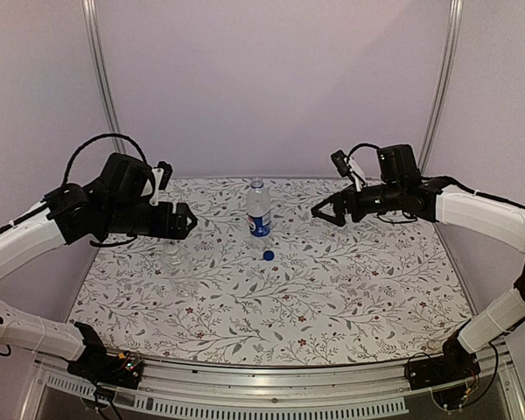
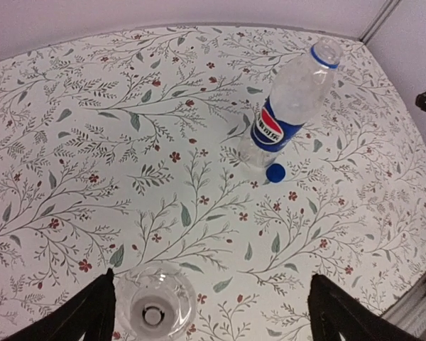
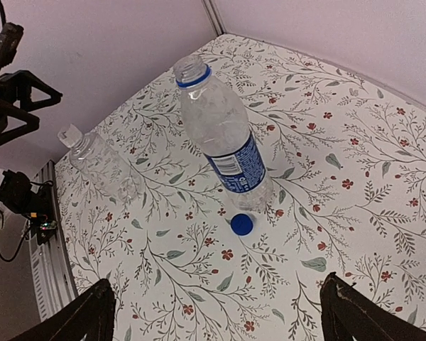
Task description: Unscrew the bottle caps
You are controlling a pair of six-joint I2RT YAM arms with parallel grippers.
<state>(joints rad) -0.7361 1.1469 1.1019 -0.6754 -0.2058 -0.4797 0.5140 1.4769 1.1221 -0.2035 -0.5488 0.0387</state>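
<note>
The labelled bottle (image 1: 259, 210) stands upright near the back middle of the table (image 1: 376, 306). Its long axis is vertical and its open neck points straight up (a blue ring circles it). The blue cap (image 1: 269, 255) lies flat on the floral tabletop just in front of that bottle's base, not touching it. The unlabelled bottle (image 1: 175, 262) also stands upright, to the left and nearer the front, with the pale cap (image 3: 69, 135) on its neck, pointing up.

The left arm (image 1: 26, 241) reaches in from the left with its forearm roughly level, and the left gripper (image 1: 185, 220) is poised above the unlabelled bottle. In the wrist view its fingers (image 2: 92, 312) are spread wide and grip nothing; the bottle's top shows from above between them, closer to one finger. The right arm (image 1: 481, 214) stretches in from the right, raised off the table. The right gripper (image 1: 324, 210) is aimed toward the labelled bottle from well apart, its jaws wide and empty.
</note>
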